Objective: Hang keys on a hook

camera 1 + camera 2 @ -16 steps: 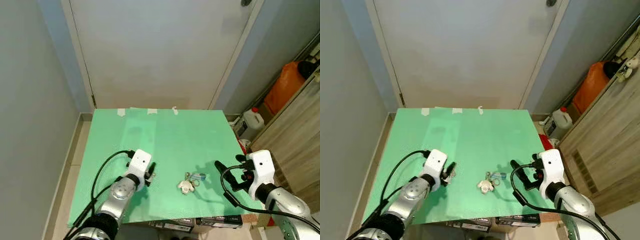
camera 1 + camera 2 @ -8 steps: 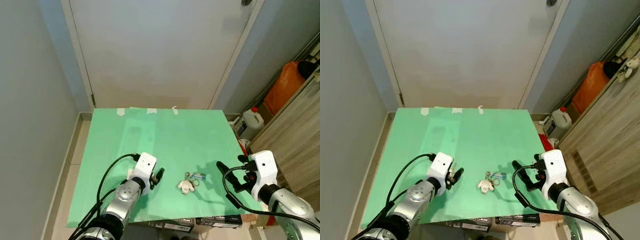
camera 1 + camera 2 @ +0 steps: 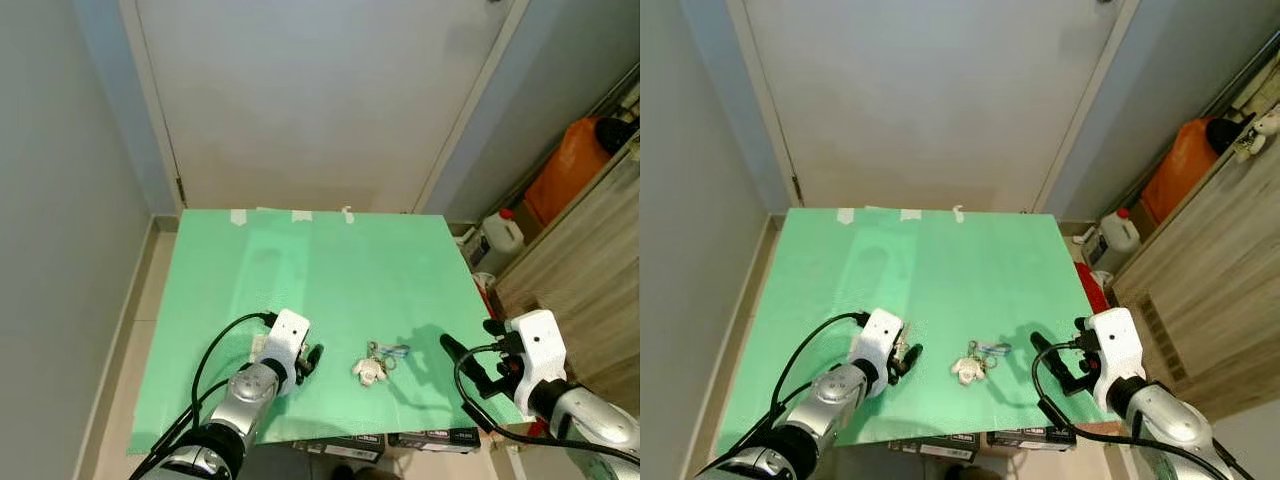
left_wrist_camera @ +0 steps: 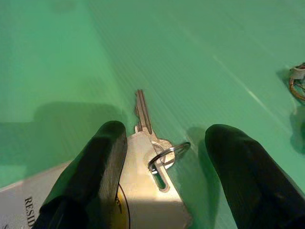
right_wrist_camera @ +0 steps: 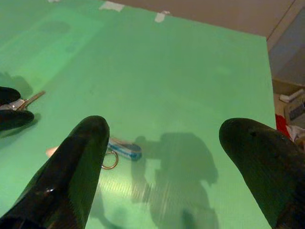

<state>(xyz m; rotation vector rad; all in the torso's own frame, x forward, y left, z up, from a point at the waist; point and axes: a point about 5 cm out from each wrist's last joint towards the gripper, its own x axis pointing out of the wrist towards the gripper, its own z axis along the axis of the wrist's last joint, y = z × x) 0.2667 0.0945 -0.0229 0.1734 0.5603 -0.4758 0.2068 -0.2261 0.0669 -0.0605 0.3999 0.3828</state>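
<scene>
So compared to a second ago, my left gripper (image 4: 162, 167) has slid in toward the middle of the green mat (image 3: 330, 270) and dropped low. The whole view shifted a bit too, so my head moved; the door (image 3: 320, 90) sits a touch higher in frame. My right gripper (image 5: 176, 152) has backed off slightly toward the mat's near right corner, and the stuff on the mat hasn't budged.

Left gripper's fingers are spread, with a silver key (image 4: 145, 126) lying flat on the mat between them, its blade pointing away from me. One split ring (image 4: 167, 152) is looped through the key's head. The key looks to be touching neither finger (image 4: 102, 162). A white tag (image 4: 28, 210) with printed letters sits back under one finger.

Right gripper is spread wide too, hovering over the mat and holding nothing.

Count: two key bunches. One is at my left gripper, the other keyring (image 3: 378, 362), with a white charm and a small blue fob, lies between my two grippers, just ahead of the right one.
</scene>
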